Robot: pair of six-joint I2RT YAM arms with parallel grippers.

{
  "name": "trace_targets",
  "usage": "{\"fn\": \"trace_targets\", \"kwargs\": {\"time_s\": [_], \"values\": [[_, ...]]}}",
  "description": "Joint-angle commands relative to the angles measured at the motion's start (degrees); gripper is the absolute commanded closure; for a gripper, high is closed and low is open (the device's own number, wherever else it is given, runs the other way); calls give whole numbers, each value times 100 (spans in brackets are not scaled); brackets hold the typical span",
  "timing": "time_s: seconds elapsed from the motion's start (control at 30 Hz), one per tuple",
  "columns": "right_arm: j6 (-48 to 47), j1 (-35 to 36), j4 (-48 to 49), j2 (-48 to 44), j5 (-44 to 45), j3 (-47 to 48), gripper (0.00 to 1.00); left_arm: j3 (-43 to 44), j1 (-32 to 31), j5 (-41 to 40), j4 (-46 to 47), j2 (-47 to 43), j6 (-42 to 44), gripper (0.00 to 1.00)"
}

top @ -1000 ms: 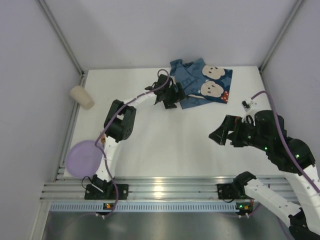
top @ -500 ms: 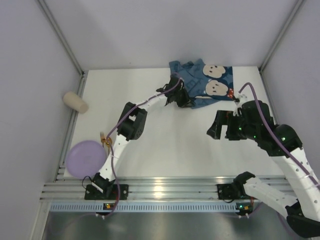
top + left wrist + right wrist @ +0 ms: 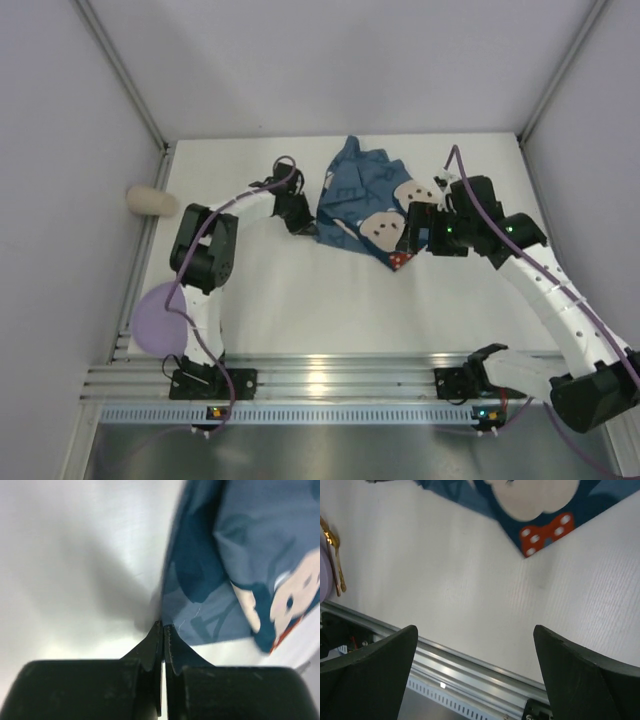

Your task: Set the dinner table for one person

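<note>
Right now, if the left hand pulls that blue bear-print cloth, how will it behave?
Probably floppy: the blue cloth lies rumpled and folded over itself, so it should drape. Likely light, as the left hand pinches only one edge. It may slide easily on the smooth white table.

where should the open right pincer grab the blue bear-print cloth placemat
Grip the blue bear-print cloth placemat at its right edge, by the right-hand bear face, approaching from the right: it lies flat, opposite the edge the left pincer pinches.
</note>
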Motion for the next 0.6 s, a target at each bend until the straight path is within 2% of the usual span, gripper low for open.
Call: {"fn": "trace_targets", "kwargs": {"time_s": [0.0,0.17,0.27,0.4,0.57], "values": [[-201,-276,896,382,-236,-123,0,-862,351,-540,-683,-1077,659,100],[-263,-584,1354,1375,-254,-264,0,-1916,606,-673,-860,-1862,914,100],[-359,-654,1653,1955,-219,-414,0,-2260,606,-612,-825,-2153,871,100],[-526,-751,1961,2676,-114,-414,0,-2472,606,-541,-798,-2328,774,100],[-519,-1206,1953,3413,421,-186,0,-2429,606,-567,-956,-2390,826,100]]}}
